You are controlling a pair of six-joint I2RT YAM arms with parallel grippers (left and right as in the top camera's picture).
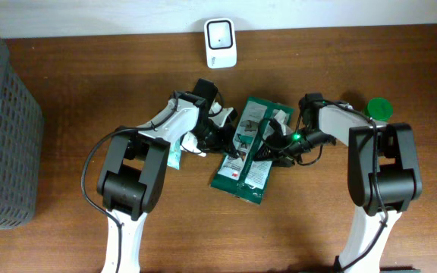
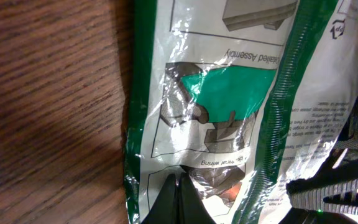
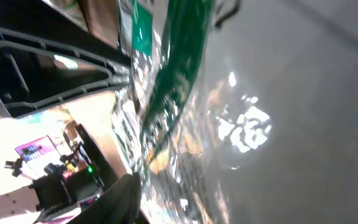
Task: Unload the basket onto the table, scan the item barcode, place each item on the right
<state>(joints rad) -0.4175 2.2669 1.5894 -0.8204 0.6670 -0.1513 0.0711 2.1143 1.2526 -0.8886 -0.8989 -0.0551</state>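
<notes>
Green-and-white packet [image 1: 243, 171] lies on bench [image 1: 89, 76], on the robot's side of white scanner [image 1: 221, 42]. Left hand [image 2: 179, 190] closed tight over packet. Right hand [image 1: 279, 142] straddles packet; grip cannot be told.

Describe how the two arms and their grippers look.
Both arms are alike: white tubular links joined by chunky black joints. The left arm and the right arm each carry a thin black cable. A small green light glows near the right gripper. The left gripper has dark, tapering fingers.
</notes>
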